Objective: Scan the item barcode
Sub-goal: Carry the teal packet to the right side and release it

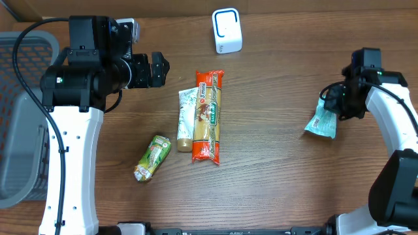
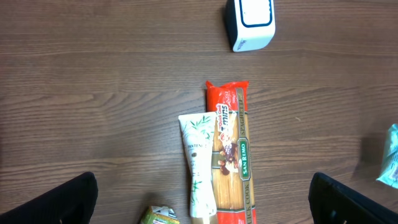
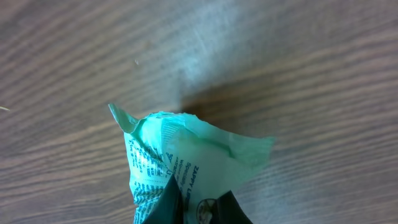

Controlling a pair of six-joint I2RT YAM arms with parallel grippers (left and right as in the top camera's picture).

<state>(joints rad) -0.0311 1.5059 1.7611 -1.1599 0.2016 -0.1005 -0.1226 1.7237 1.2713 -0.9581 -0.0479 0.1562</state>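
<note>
The jaws of the right arm [image 1: 385, 114] are clamped on one end of a crumpled teal plastic packet with dark print [image 1: 321, 123]. The packet is held at the right side of the brown wooden surface [image 1: 274, 170], well apart from the white box-shaped device [image 1: 226, 31] at the far edge. The jaws of the left arm [image 1: 72, 143] stand fully apart above the surface, near a long red-and-yellow pasta pack [image 1: 208, 117] and a white tube [image 1: 186, 117].

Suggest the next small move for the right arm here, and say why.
Probably lift the green packet and start carrying it toward the white scanner. The right claw is shut on the packet's edge at the table's right side, while the scanner stands apart at the back centre. The left claw hangs open, holding nothing.
</note>
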